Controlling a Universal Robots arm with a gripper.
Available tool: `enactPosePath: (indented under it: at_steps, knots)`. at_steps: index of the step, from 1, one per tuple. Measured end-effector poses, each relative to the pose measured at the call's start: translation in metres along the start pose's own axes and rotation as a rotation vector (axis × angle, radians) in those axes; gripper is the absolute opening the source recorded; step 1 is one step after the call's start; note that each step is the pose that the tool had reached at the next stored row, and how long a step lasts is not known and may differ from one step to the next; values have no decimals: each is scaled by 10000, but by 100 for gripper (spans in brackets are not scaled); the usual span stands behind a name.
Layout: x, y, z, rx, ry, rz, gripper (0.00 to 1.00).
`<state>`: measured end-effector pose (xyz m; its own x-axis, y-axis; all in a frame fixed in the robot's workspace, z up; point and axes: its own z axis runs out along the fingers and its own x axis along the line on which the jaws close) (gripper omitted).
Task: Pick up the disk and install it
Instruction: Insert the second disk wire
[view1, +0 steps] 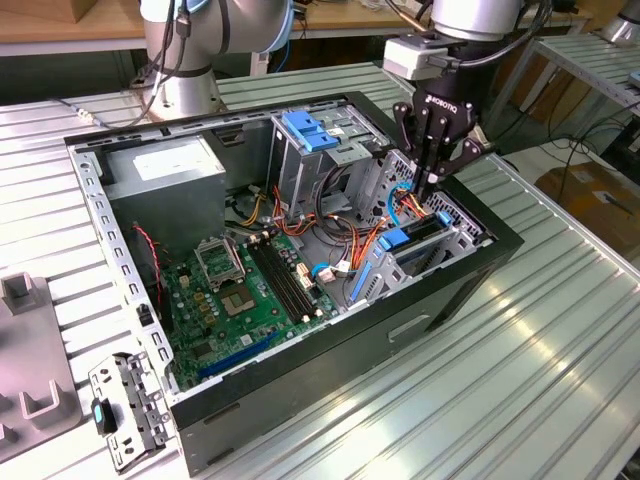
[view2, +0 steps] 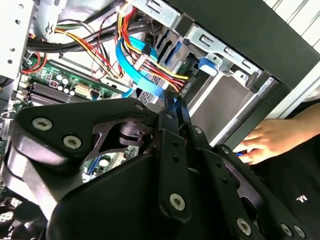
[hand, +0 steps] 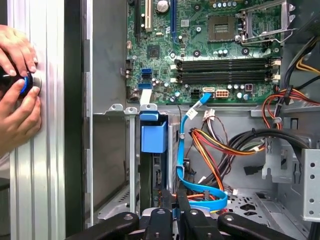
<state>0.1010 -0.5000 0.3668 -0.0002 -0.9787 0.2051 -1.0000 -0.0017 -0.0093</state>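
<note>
The gripper (view1: 432, 185), fingers closed on a cable, hovers over the disk (hand: 153, 137) already seated upright in its bay in the computer case (view1: 420, 325), where a downward push could snag the loose cables (hand: 220, 145) beside it.

The bench (view1: 560, 330) is formed of ribbed, shiny metal. The computer case (view1: 420, 300) is finished in matt black. Glossy black plastic is seen on the end effector (view1: 436, 170).
</note>
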Motion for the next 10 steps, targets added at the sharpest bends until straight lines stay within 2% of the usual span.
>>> enactPosePath:
  at_steps: [6, 10]
  knots:
    - [44, 101, 18, 44, -69, -43, 16]
    - [77, 130, 35, 150, -100, -77, 16]
